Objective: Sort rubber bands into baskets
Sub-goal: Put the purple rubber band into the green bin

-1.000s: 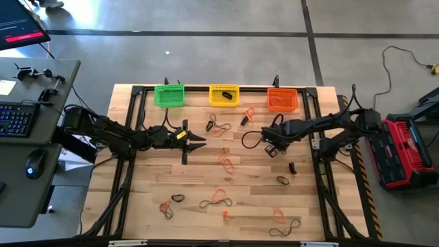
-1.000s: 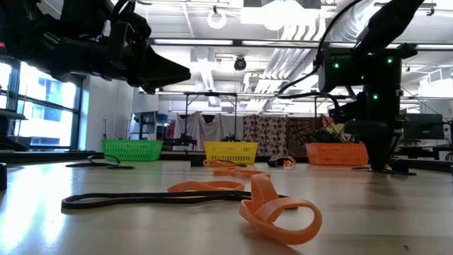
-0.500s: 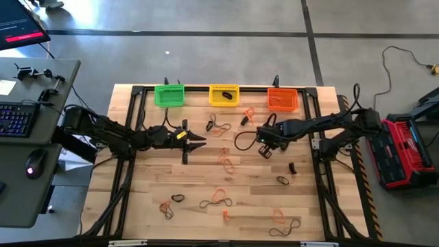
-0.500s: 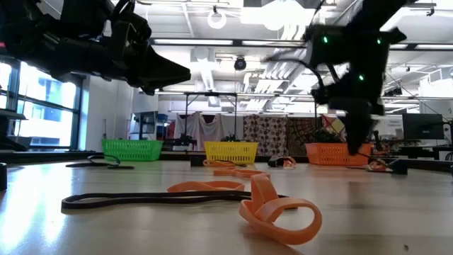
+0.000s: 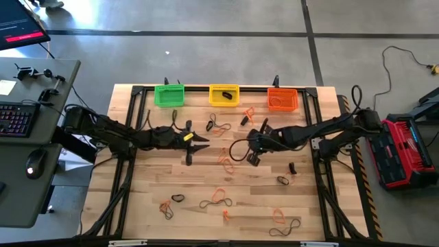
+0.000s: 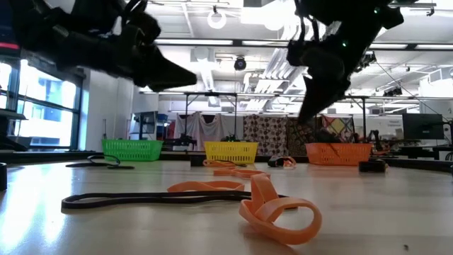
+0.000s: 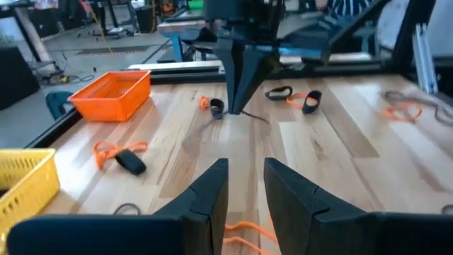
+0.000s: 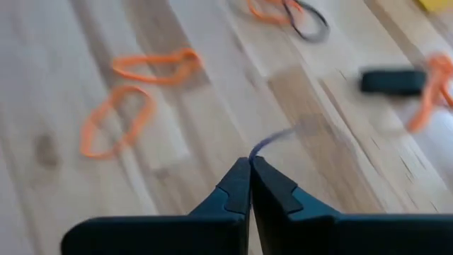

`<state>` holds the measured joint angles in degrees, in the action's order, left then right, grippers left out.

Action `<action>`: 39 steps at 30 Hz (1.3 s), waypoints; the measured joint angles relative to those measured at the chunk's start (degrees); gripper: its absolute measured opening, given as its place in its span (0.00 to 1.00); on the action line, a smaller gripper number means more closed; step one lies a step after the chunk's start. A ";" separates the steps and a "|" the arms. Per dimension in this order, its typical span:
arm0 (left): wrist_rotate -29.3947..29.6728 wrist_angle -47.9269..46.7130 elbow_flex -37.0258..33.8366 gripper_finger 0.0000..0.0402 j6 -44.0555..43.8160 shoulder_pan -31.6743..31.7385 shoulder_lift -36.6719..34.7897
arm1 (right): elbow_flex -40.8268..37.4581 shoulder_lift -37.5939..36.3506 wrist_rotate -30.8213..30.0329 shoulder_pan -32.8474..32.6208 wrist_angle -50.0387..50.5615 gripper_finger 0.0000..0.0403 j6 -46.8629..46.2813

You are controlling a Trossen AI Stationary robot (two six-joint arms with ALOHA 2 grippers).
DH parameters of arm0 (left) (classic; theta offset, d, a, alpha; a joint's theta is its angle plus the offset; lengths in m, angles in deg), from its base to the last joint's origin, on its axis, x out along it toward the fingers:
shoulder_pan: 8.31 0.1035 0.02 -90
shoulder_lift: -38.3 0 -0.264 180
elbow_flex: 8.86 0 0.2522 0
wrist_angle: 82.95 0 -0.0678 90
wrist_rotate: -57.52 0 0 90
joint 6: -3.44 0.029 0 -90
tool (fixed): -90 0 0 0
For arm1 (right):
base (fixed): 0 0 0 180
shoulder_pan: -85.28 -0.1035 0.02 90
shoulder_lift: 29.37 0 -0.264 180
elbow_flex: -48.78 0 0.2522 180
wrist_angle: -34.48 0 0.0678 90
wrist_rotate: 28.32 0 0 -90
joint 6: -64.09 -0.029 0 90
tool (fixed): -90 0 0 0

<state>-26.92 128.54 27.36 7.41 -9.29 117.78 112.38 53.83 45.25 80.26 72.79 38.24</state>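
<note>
Baskets [image 5: 224, 95] behind scattered rubber bands [image 5: 218, 197]

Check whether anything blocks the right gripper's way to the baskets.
Nothing visible does. The right gripper, shut on a dark band, hangs above the table. Between it and the baskets lie only flat loose bands and a small dark block. The left gripper is off to the side, open.

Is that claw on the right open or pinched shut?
Shut. In its own wrist view the right gripper's two dark fingertips meet, with a thin dark strand, perhaps a rubber band, sticking out between them.
</note>
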 joint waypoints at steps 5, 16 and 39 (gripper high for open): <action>0.32 -3.82 6.03 0.28 5.40 -1.27 3.59 | 0.00 0.00 -0.06 -1.67 -4.98 0.00 3.05; 0.30 -5.30 16.32 0.40 8.74 -1.47 15.32 | 0.03 -0.02 -0.07 -4.23 -9.98 0.00 6.83; -0.96 -13.28 28.40 0.38 14.26 -2.12 24.09 | 0.03 -0.04 0.16 -5.98 -14.49 0.00 10.88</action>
<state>-27.87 115.26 55.76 21.68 -11.41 141.87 112.40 53.79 45.41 74.27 58.30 49.12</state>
